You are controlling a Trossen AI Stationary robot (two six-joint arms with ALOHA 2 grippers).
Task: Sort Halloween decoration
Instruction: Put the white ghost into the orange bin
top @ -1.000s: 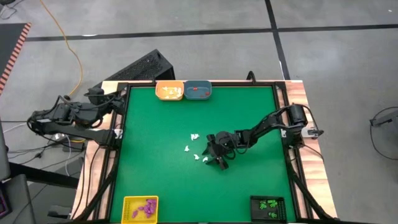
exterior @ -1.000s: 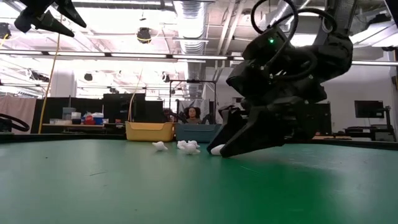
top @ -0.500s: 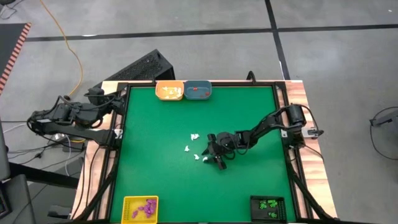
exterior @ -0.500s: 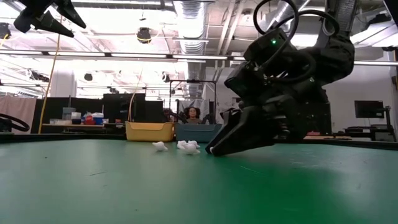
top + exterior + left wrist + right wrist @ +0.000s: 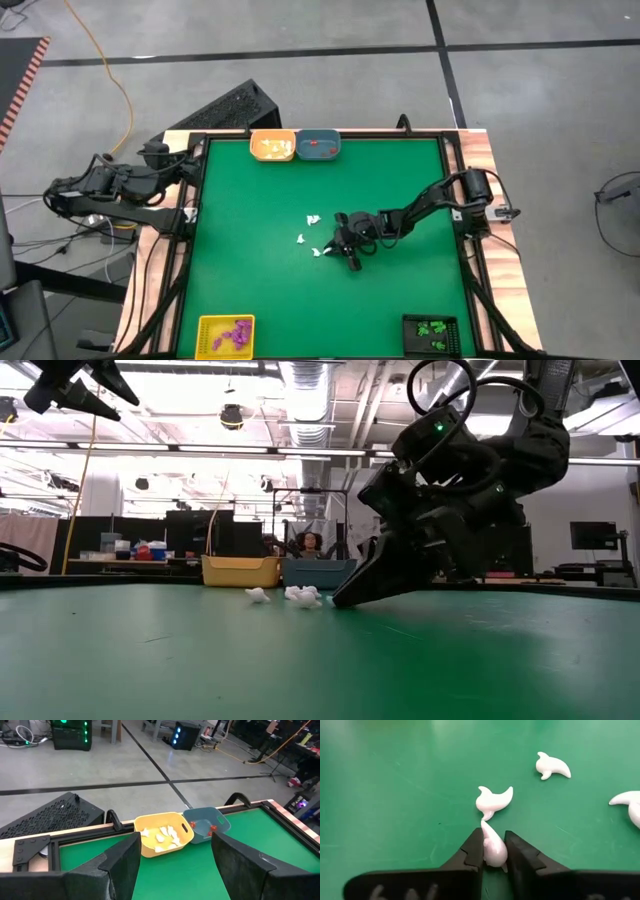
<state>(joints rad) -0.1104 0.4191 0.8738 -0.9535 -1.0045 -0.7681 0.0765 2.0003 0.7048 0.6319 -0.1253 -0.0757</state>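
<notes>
Your right claw [image 5: 492, 851] is clamped on a white ghost trinket [image 5: 493, 849], which sits between the fingertips with its long axis running forward along the fingers, still down on the desk [image 5: 260, 280]. A second ghost [image 5: 493, 799] lies just beyond its tip (nearly touching; lift straight up). The green felt is flat. Farther off, the yellow tray [image 5: 272, 146] holds white pieces; the left claw [image 5: 172, 860] waits apart near it.
</notes>
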